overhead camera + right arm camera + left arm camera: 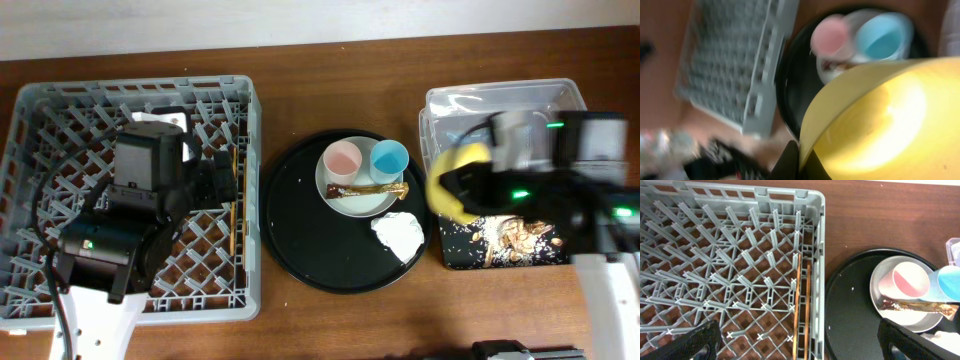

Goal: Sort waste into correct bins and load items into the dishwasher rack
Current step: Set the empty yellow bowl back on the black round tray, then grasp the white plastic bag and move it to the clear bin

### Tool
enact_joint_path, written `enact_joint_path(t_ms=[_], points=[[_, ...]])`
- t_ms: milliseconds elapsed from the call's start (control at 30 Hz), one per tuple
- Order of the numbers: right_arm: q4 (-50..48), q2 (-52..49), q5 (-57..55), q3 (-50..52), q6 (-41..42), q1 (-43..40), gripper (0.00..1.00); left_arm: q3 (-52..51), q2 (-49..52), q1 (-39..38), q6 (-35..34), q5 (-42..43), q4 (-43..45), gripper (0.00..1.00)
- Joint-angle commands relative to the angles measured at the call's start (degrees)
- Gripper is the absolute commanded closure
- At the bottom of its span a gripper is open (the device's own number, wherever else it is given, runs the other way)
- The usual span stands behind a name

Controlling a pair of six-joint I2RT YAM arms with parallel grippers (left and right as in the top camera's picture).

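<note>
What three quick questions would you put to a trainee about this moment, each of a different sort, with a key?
1. True or false: the two thin wooden chopsticks lie inside the large grey plastic dishwasher rack.
2. Which thing does the right gripper hold? A) small pink cup B) yellow bowl C) crumpled white paper napkin
3. Fill in: the long brown-and-gold snack wrapper lies across the pale round ____.
Key: 1 true; 2 B; 3 plate.
</note>
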State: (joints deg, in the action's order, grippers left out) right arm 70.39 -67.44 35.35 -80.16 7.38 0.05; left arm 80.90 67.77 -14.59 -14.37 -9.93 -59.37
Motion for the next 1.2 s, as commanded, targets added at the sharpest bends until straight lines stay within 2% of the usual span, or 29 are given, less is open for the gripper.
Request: enact_joint_path(t_ms=[0, 167, 300, 367, 467, 533, 633, 700, 767, 800, 867, 900, 933, 1033, 1167], points=[[0.20, -4.50, -12.94, -0.37, 4.15, 18.86, 0.96, 0.63, -0.24, 0.13, -0.33, -0.42, 0.09, 0.01], [-1.68, -18.78, -20.31, -0.37, 5.62, 40.59, 0.96, 0.63, -0.24, 0.13, -0.33, -0.42, 0.09, 0.01], [-7.15, -34.88, -22.53, -0.37, 6.14, 49.09, 0.96, 0.63, -0.24, 0.13, -0.33, -0.42, 0.09, 0.01], [-9.20, -38.36, -22.51, -0.37, 6.67, 49.20, 0.96, 0.63, -0.24, 0.13, -0.33, -0.42, 0.09, 0.01], [-10.01, -39.01, -22.51, -0.81, 6.60, 49.05, 0.78, 0.63, -0.24, 0.13, -0.33, -0.42, 0.09, 0.01], [-8.48, -38.88, -22.56, -2.71, 4.85, 48.94, 0.71, 0.63, -0.24, 0.13, -0.33, -0.42, 0.09, 0.01], [0.52, -38.23, -24.83, -12.90, 2.95, 47.04, 0.67, 0.63, -0.24, 0.13, -0.33, -0.42, 0.09, 0.01], [7.15, -38.23, -30.42, -18.47, 2.95, 44.85, 0.61, 0.63, -0.24, 0.13, -0.33, -0.42, 0.09, 0.01], [13.92, -38.23, -36.13, -20.26, 2.99, 41.66, 0.57, 0.63, -0.24, 0.13, -0.33, -0.42, 0.09, 0.01], [16.61, -38.25, -38.16, -20.15, 2.99, 39.47, 0.50, 0.63, -0.24, 0.13, -0.33, -0.42, 0.09, 0.01], [18.34, -38.25, -38.82, -19.47, 3.02, 34.88, 0.46, 0.63, -0.24, 0.13, -0.33, -0.42, 0.09, 0.01], [18.27, -38.25, -38.84, -18.82, 2.99, 32.85, 0.30, 0.63, -0.24, 0.13, -0.33, -0.42, 0.09, 0.01], [18.08, -38.25, -38.82, -17.66, 2.99, 30.93, 0.02, 0.63, -0.24, 0.13, -0.33, -0.42, 0.09, 0.01], [13.99, -38.27, -38.64, -11.45, 3.89, 27.08, 0.02, 0.63, -0.24, 0.13, -0.33, -0.42, 0.09, 0.01], [1.75, -38.27, -38.69, 0.81, 3.85, 26.51, 0.03, 0.63, -0.24, 0.13, -0.33, -0.42, 0.09, 0.01]])
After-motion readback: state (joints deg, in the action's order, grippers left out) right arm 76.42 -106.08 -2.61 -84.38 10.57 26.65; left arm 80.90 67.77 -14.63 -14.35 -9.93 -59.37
